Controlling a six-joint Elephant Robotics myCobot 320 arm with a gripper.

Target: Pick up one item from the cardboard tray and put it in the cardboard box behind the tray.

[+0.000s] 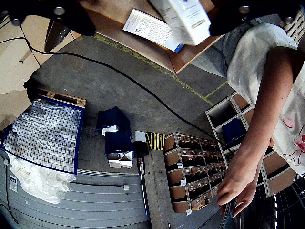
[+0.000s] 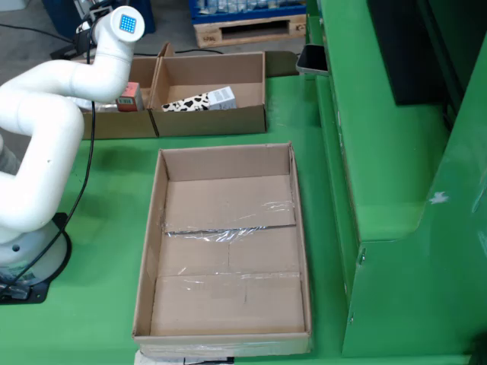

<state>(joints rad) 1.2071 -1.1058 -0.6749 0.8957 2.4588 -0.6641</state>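
A shelf rack (image 1: pixel 193 174) of small cardboard bins stands on the grey floor – two dark blue crates (image 1: pixel 114 131) lie left of it, a wire-mesh pallet cage (image 1: pixel 45 133) further left, a black cable (image 1: pixel 124 76) above it.

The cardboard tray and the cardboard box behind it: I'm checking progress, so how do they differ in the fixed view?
The cardboard tray holds nothing, only its taped floor shows; the cardboard box holds a black-and-white patterned carton. The tray is long, shallow and nearer the camera; the box is smaller, with taller walls, and farther back. Both are open-topped brown cardboard on the green table.
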